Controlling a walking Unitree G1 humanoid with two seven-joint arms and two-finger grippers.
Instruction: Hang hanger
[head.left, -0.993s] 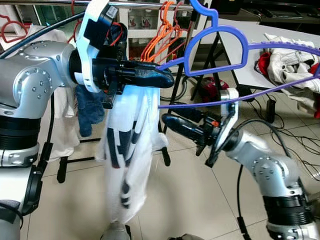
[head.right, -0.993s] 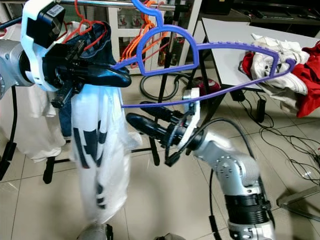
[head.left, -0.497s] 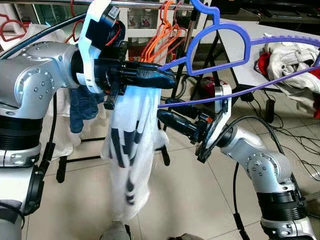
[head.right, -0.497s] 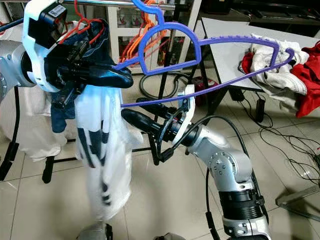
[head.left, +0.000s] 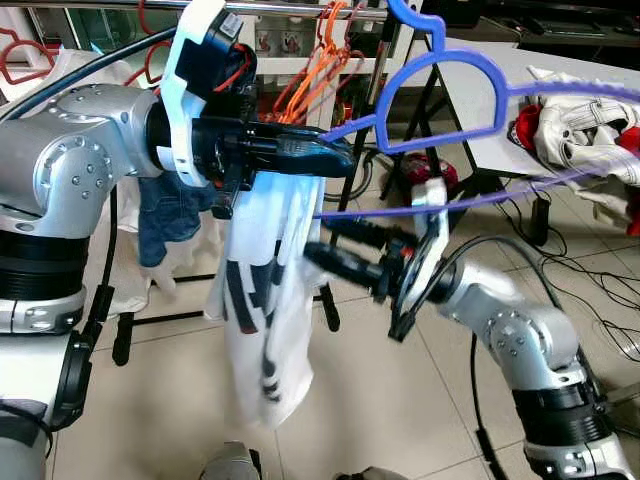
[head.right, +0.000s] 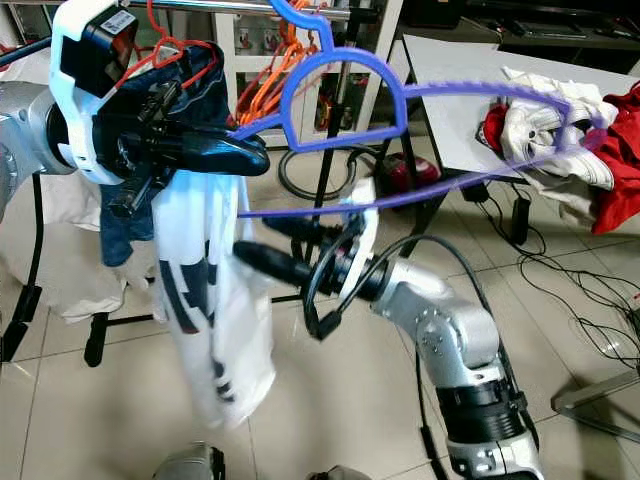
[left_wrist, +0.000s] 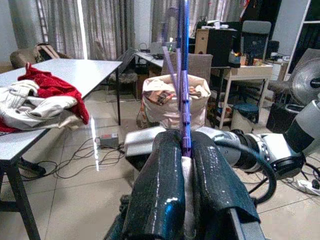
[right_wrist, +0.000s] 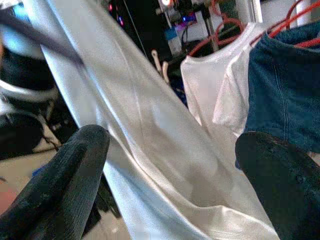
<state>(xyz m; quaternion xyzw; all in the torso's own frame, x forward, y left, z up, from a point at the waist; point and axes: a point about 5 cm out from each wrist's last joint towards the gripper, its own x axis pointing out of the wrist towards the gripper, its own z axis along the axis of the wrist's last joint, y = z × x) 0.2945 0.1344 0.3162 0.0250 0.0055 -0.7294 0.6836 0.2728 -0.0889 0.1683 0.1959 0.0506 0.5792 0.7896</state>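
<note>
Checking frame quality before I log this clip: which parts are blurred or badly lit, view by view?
Eye views: the right tool and the purple hanger's far end smear with motion; the left tool stays sharp. Left wrist view: the hanger's upper part is soft, background crisp. Right wrist view: near fingers and the white garment are out of focus.
</note>
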